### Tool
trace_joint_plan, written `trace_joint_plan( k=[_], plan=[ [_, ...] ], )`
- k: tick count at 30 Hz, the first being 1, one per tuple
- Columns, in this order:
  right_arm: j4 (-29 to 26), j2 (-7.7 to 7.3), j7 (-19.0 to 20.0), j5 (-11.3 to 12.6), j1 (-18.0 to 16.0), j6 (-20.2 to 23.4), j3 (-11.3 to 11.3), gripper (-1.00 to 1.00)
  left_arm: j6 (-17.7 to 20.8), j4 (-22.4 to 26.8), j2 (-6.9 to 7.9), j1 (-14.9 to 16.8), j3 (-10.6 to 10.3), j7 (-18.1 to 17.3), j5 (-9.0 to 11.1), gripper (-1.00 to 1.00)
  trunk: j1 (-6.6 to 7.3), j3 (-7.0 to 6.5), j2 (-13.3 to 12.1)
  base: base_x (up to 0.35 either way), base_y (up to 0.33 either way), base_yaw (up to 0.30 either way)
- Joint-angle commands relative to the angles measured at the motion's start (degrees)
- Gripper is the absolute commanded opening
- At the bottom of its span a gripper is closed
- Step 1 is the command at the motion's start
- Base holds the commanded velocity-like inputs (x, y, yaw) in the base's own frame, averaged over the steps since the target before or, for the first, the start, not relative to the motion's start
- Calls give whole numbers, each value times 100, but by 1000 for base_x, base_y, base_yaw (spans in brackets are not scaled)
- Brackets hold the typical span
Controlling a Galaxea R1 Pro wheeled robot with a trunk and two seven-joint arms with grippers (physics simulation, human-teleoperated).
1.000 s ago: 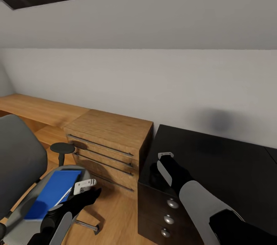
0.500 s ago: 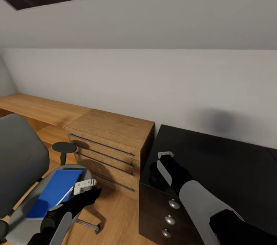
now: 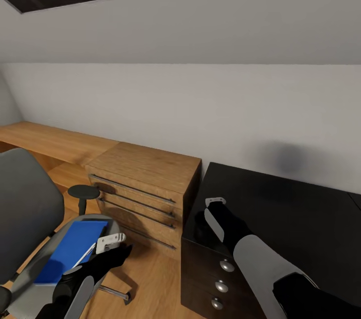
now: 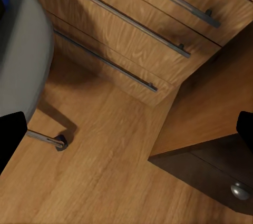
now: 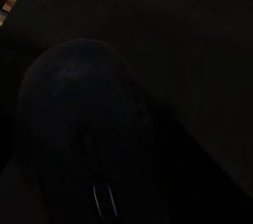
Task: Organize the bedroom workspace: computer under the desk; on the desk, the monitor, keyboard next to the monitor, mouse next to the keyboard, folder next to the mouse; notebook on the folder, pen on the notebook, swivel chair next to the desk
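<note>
- Your head camera looks down at a grey sloped wall (image 3: 200, 108), with a light wood floor (image 3: 145, 279) at the bottom.
- The black desk (image 3: 281, 209) fills the 4 o'clock part of that view; its drawer unit (image 3: 210, 279) with round silver knobs sits at about 5 o'clock.
- Just beside the desk, toward 9 o'clock, stands a light oak cabinet (image 3: 145, 179) with long bar handles.
- The grey swivel chair (image 3: 25, 204) sits at 8 o'clock, on the floor beside the cabinet and apart from the desk.
- The blue folder (image 3: 70, 251) lies flat on the chair seat, with a thin pale pen (image 3: 84, 256) at its near edge.
- Your left gripper (image 3: 111, 242) hovers at 7 o'clock, over the seat's edge just beside the folder. In your left wrist view the dark fingers (image 4: 11, 137) stand wide apart at opposite edges, with the floor, the cabinet drawers and a chrome chair leg (image 4: 45, 138) between them.
- Your right gripper (image 3: 215, 202) rests over the desk's near corner at about 5 o'clock.
- Your right wrist view is very dark: a rounded dark mouse (image 5: 87, 129) looms close against the black desk top. You cannot tell from these pictures whether that gripper is apart, together or clamped on the mouse.
</note>
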State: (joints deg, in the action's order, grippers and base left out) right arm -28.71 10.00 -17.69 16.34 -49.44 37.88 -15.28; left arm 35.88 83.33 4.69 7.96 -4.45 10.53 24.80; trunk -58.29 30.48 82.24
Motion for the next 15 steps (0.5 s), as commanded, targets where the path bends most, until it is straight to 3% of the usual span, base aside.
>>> trace_joint_plan(
  k=[1, 15],
  plan=[
    [-4, 0, -58, 77, -4, 8, -19, -100, 16, 7, 6, 4, -12, 55, 60, 100, 0, 6, 4, 0, 0, 0],
    [-3, 0, 90, 71, -4, 17, -19, -100, 8, -34, 14, 4, -12, 46, 60, 100, 0, 6, 4, 0, 16, 0]
  ],
)
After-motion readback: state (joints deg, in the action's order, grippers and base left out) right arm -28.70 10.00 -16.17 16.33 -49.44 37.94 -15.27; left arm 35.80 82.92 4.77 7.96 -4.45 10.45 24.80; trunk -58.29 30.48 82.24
